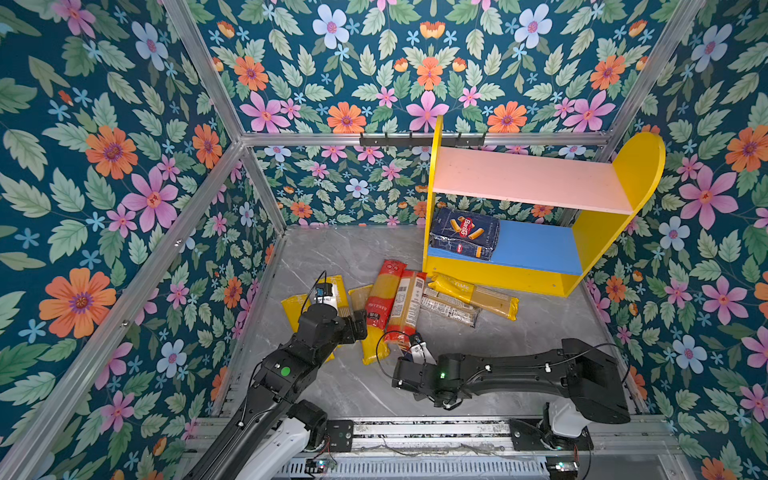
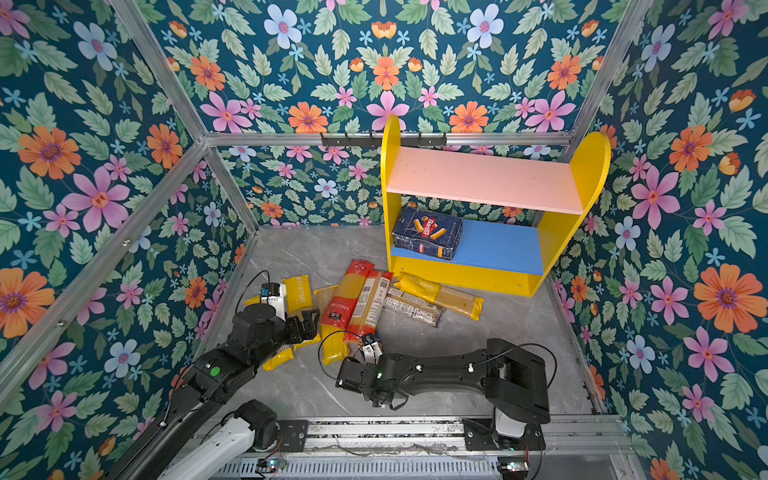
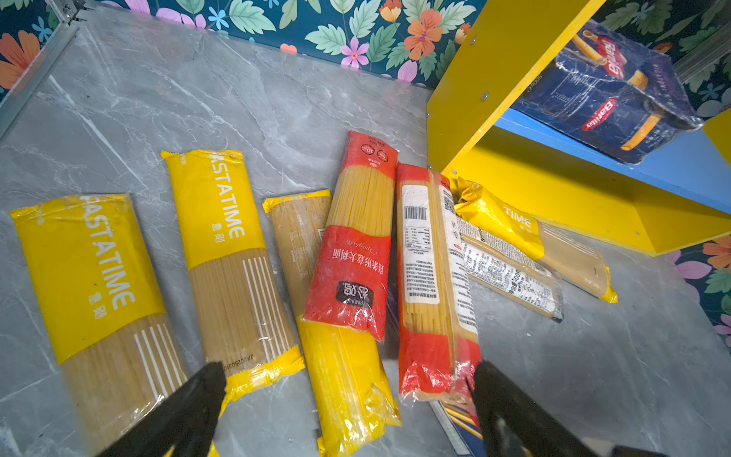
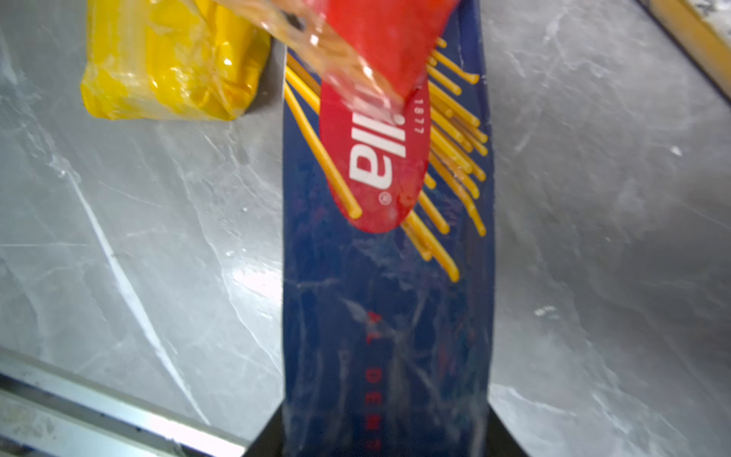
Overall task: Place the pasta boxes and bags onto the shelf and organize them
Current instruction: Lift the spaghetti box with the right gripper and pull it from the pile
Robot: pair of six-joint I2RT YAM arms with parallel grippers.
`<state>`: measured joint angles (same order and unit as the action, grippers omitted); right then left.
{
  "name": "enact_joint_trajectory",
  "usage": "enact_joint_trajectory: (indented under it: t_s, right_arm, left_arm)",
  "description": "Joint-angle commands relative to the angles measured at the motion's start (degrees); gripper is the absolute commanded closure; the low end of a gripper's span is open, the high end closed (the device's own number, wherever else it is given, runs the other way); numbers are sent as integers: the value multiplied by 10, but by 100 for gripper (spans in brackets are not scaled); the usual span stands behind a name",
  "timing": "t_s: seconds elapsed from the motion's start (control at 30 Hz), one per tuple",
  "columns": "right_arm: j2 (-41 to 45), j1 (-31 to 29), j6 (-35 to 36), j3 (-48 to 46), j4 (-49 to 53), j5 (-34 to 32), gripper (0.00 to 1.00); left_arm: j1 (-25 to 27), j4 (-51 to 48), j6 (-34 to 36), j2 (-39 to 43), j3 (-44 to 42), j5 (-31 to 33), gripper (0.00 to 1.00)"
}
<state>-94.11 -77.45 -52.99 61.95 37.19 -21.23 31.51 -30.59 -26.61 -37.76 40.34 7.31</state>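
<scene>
While the right arm [image 1: 519, 365] lies stretched low across the table [image 1: 540, 332], the right gripper [image 4: 385, 439] straddles, not yet gripping, the narrow pasta box [image 4: 387, 316] (its far end under a red-ended bag [image 4: 387, 35]). The left gripper [image 3: 346, 370], arm bent, hangs wide open and empty above the bags [image 3: 229, 237]; the wide pasta box [image 1: 463, 235] lies on the blue board [image 1: 536, 245] of the shelf [image 1: 498, 276].
</scene>
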Motion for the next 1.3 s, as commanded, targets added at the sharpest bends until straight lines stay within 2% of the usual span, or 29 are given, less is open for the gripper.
enact_joint_trajectory:
  t_s: [0.0,0.4,0.67,0.87,1.17,1.27]
  right_arm:
    - [40,5,-22,-11,22,-46,54]
    - [196,64,11,-63,39,-43,56]
    - [282,79,22,-75,71,-60,56]
    - [284,94,17,-110,55,-45,57]
    - [219,105,-16,-189,-57,24,59]
    - [222,105,-20,-199,-77,40,60]
  left_arm:
    - [-1,15,5,3,1,-1,0]
    - [-1,23,1,-4,-2,-4,0]
    - [-1,33,0,-16,-4,-8,0]
    - [-1,43,-9,-18,-13,-21,0]
    - [-1,37,-19,-15,-19,-24,0]
    - [-1,38,-26,-14,-21,-29,0]
